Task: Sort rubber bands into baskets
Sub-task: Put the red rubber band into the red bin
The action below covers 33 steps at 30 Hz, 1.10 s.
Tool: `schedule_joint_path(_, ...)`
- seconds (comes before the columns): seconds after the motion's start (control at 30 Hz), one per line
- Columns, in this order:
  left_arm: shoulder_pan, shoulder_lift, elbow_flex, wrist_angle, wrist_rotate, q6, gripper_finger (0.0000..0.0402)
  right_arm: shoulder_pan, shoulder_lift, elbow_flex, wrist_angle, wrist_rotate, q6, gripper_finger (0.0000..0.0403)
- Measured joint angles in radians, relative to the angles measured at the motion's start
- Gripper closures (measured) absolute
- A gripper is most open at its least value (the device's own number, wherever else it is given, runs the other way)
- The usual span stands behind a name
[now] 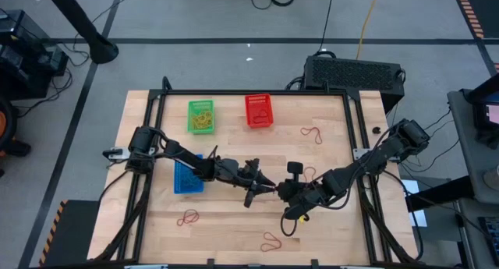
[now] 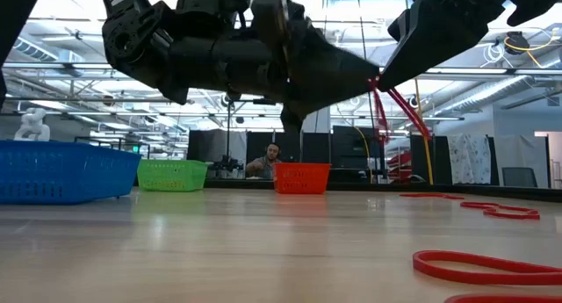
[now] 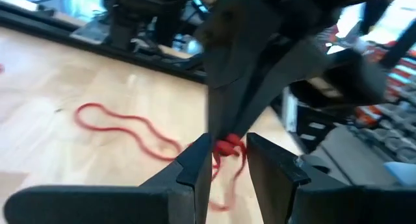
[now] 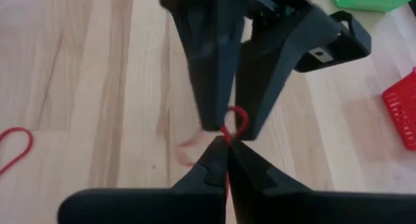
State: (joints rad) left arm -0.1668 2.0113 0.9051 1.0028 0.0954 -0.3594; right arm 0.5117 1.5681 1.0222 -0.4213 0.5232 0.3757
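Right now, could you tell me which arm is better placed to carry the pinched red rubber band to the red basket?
Probably the right: the right gripper is shut on the red rubber band; the left gripper only straddles it, open. The red basket lies on neither arm's side.

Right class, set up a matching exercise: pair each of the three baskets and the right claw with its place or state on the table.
Things:
1. green basket
2. red basket
3. blue basket
4. right claw

Places or states:
A. under the left arm, near the table's left side
B. shut on a red rubber band
C. far side, left of the red one
D. far side, near the middle

Pairs: 1-C, 2-D, 3-A, 4-B
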Motion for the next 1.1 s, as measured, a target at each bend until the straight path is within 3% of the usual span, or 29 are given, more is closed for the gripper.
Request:
schedule_joint_path(0.43,0.012,0.0,0.0,-0.042,-0.023,0.01,0.0304,-0.001,0.0,0.0,-0.007,0.002,0.013,0.0402)
schedule_joint_path(0.7,0.009,0.0,0.0,-0.042,-0.021,0.065,0.0389,-0.001,0.0,0.0,-0.007,-0.004,0.007,0.0403)
schedule_joint_path(0.77,0.009,0.0,0.0,-0.041,-0.021,0.077,0.0393,-0.001,0.0,0.0,-0.007,-0.004,0.008,0.04)
schedule_joint_path(1.1,0.017,-0.003,0.0,-0.042,-0.021,0.085,0.0399,-0.003,0.0,0.0,-0.015,0.022,-0.006,0.031)
